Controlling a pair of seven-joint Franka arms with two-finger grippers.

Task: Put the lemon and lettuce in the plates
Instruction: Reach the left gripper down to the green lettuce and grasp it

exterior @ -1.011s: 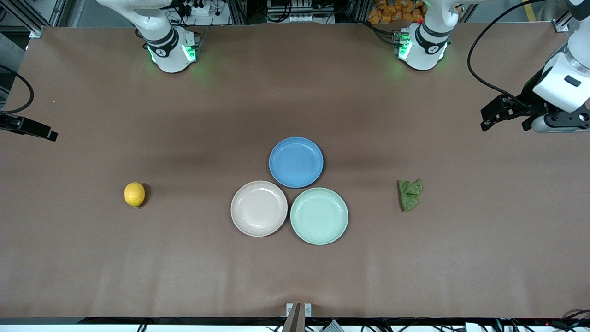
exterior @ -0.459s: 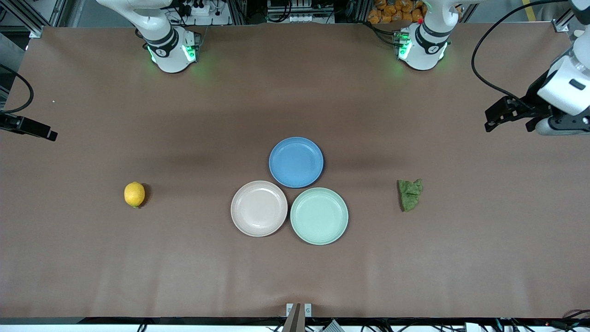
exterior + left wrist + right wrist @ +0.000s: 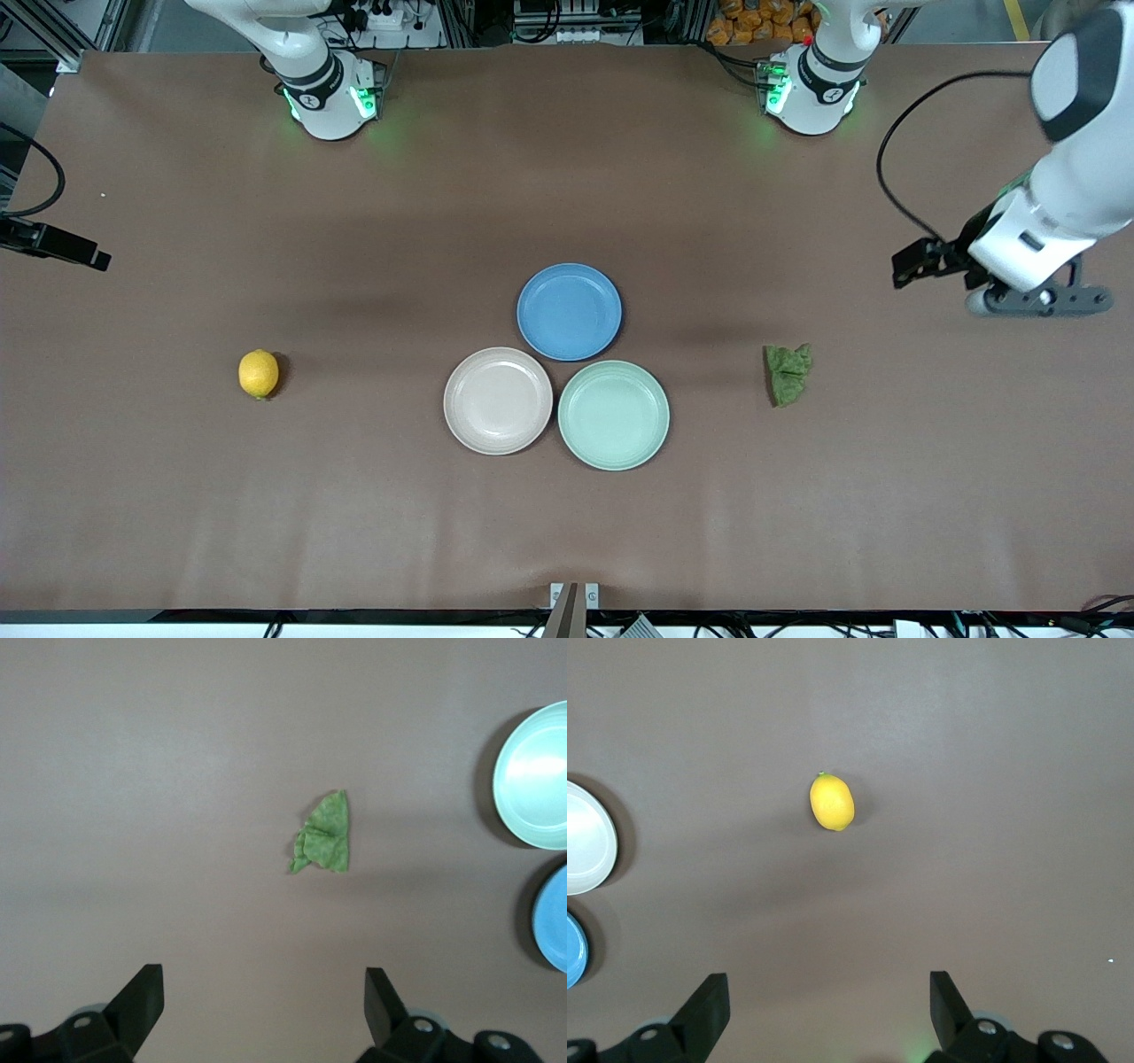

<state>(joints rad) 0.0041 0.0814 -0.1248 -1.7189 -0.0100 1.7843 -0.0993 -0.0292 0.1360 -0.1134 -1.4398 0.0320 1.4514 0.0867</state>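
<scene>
Since nothing's plated yet, I'm hanging my left gripper (image 3: 257, 1014) wide open over the table near the lettuce (image 3: 788, 373), while my right gripper (image 3: 824, 1014) is waiting open, lemon (image 3: 832, 802) untouched.

We see the brown table (image 3: 567, 532) lit evenly from overhead, bright enough that colours read true. Soft, faint shadow bands lie across it around the blue plate (image 3: 569, 311), and the lemon (image 3: 258, 373) throws a small dark shadow toward the plates. Green lamp glow (from the arm bases) tints the tabletop beside them. In the left wrist view the mint green plate (image 3: 534, 775) carries a pale sheen and a dark shadow crescent; the lettuce (image 3: 324, 835) looks sharp. The beige-pink plate (image 3: 585, 838) washes out nearly white.
</scene>
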